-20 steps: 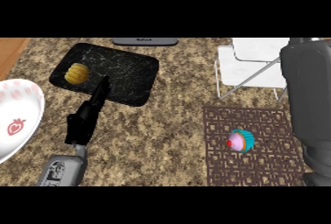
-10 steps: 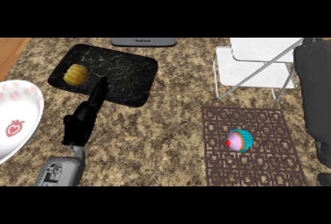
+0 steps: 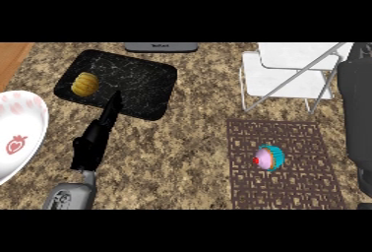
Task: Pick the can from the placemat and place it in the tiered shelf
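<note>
Left hand [image 3: 93,142], black, over speckled counter [image 3: 190,147]

Left forearm [image 3: 69,197]: grey. It enters at the lower edge, left of centre, and you see only a short length of it.

Left hand [image 3: 93,145]: black. It carries on up from the wrist and leans slightly to the right. Its fingers [image 3: 111,110] are straight and held together, pointing up the view in a narrow blade. Nothing is held. You cannot separate the thumb from the palm at this angle.

Right arm [image 3: 357,113]: a dark bulk along the right edge, running from near the top to near the bottom and cut by the frame. You cannot tell its pose.
</note>
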